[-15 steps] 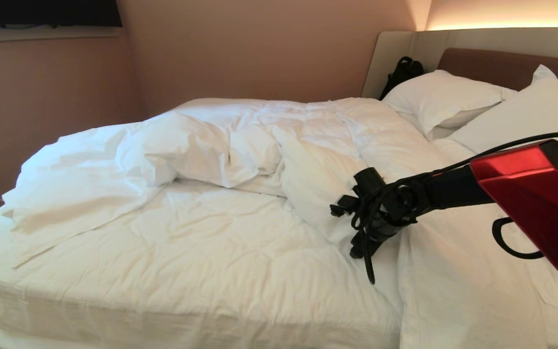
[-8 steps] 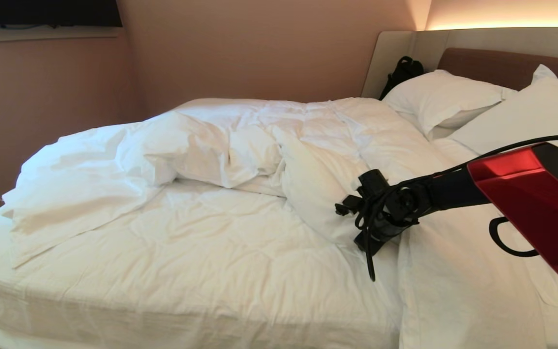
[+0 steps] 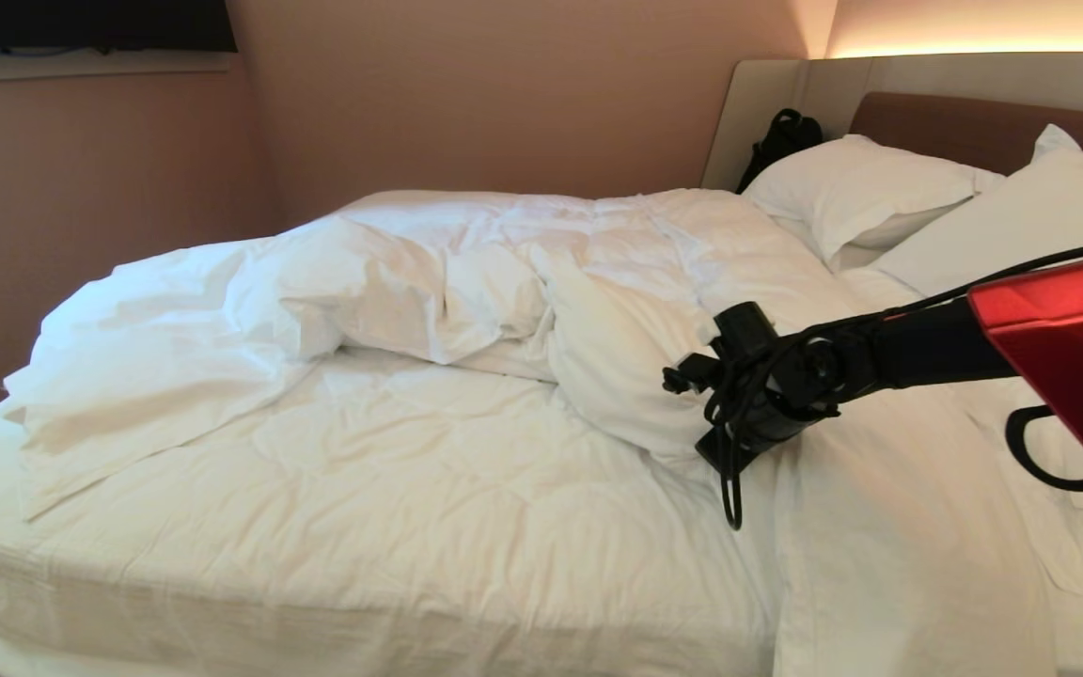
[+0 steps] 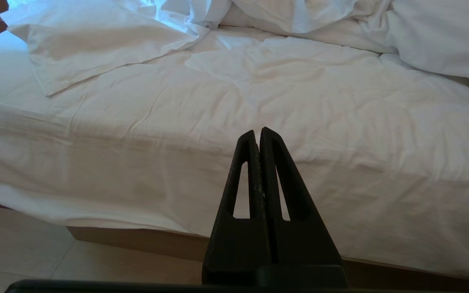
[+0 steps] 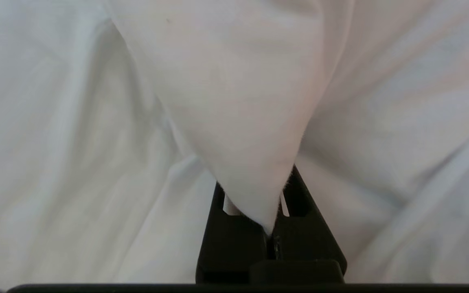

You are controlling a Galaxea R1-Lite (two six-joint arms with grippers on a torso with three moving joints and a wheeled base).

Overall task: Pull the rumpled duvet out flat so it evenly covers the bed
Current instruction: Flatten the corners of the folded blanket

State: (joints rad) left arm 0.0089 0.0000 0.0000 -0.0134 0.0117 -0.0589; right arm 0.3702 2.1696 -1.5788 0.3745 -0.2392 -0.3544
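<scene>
The duvet (image 3: pixel 523 282) lies bunched across the bed (image 3: pixel 363 527); my right pincer (image 5: pixel 273 203) grips a fold, my left pincer (image 4: pixel 259 136) hangs closed, empty.

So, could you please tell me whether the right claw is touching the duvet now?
Touching. The right wrist view shows the right claw shut on a peak of the duvet, with white fabric pinched between its fingers.
</scene>
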